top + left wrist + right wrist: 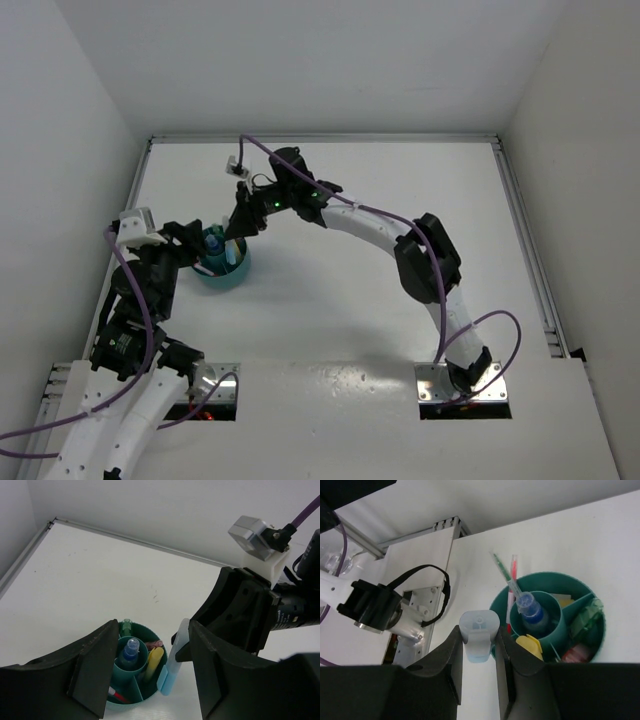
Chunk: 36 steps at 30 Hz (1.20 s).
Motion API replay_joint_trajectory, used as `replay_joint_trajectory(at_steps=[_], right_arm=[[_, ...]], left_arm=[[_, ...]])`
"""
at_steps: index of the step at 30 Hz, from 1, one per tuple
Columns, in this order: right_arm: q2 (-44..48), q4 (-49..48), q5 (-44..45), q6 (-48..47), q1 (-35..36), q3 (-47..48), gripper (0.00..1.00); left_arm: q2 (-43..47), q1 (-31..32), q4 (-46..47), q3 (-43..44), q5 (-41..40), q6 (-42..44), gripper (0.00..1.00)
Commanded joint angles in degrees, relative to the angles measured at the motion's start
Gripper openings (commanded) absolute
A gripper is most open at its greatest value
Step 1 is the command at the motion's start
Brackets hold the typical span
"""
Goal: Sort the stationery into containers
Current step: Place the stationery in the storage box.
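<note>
Right claw (478,636) is clamped on a pale blue marker (479,622), held tilted just outside the rim of the teal cup (547,577); whether marker and cup touch is unclear. Left claw (152,650) has its jaws wide apart, with the cup seen between them. The cup stands on the white worktop (600,540). Its centre well holds a blue-capped bottle (530,607); the outer sections hold a yellow marker (530,645), a mint marker (585,615) and red and green pens (511,580).

Glossy teal plastic organiser (554,622) on matt white table (400,190).
</note>
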<state>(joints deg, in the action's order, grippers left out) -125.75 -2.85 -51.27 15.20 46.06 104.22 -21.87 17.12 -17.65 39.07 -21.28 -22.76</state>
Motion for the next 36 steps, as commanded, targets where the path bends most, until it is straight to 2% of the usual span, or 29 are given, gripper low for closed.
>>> replay_joint_trajectory(at_steps=[1, 6, 12, 19, 26, 28, 29, 32, 36], right_arm=[[-1.07, -4.35, 0.46, 0.79, 1.92, -0.16, 0.0], [-2.74, -5.23, 3.18, 0.79, 2.45, 0.37, 0.0], [-3.88, -1.99, 7.14, -1.84, 2.98, 1.68, 0.0], [-4.94, 1.53, 13.11, -6.93, 2.98, 4.14, 0.0], [-4.94, 5.22, 14.7, -11.59, 4.03, 5.2, 0.01], [-4.94, 6.01, 14.01, -13.17, 4.56, 5.2, 0.11], [-4.94, 7.15, 14.0, -13.7, 4.56, 5.2, 0.23], [-4.32, 8.3, 14.0, -14.5, 5.09, 5.2, 0.38], [-3.62, 8.83, 13.38, -15.03, 5.09, 5.2, 0.47]], left_arm=[[0.6, -0.69, 1.3, 0.04, 0.09, -0.09, 0.64], [1.13, -0.69, 1.3, 0.04, 0.1, -0.09, 0.64], [1.65, -0.69, 1.3, 0.04, 0.1, -0.09, 0.64], [1.65, -0.69, 1.3, 0.04, 0.62, -0.09, 0.64], [1.65, -0.69, 1.3, 0.04, 0.62, -0.09, 0.64], [1.65, -0.69, 1.3, 0.04, 0.62, -0.09, 0.64], [1.65, -0.69, 1.3, 0.04, 0.62, -0.09, 0.64], [1.65, -0.69, 1.3, 0.04, 0.62, -0.09, 0.64], [1.65, -0.69, 1.3, 0.04, 0.62, -0.09, 0.64]])
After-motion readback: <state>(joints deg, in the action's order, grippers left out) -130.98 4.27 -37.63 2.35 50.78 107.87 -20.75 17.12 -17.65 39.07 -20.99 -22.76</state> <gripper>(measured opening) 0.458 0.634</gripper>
